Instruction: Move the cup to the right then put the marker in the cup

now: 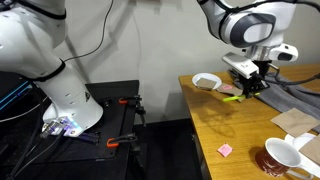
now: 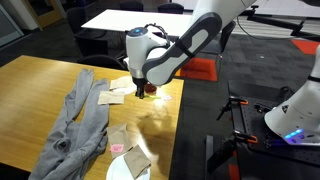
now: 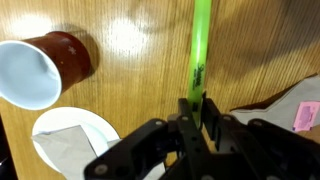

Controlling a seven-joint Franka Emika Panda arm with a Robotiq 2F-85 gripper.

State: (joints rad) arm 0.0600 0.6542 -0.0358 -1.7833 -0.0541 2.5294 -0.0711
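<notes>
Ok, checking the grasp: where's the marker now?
The marker is gripped in the hand, running up the middle of the wrist view over the wooden table, with the cup at that view's left edge.

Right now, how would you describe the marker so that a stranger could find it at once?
On the wooden table, find the robot's gripper. The marker is the thin yellow-green stick held in its jaws and reaching out from them. Unlike it, the cup is dark red and round, the bowl white.
</notes>
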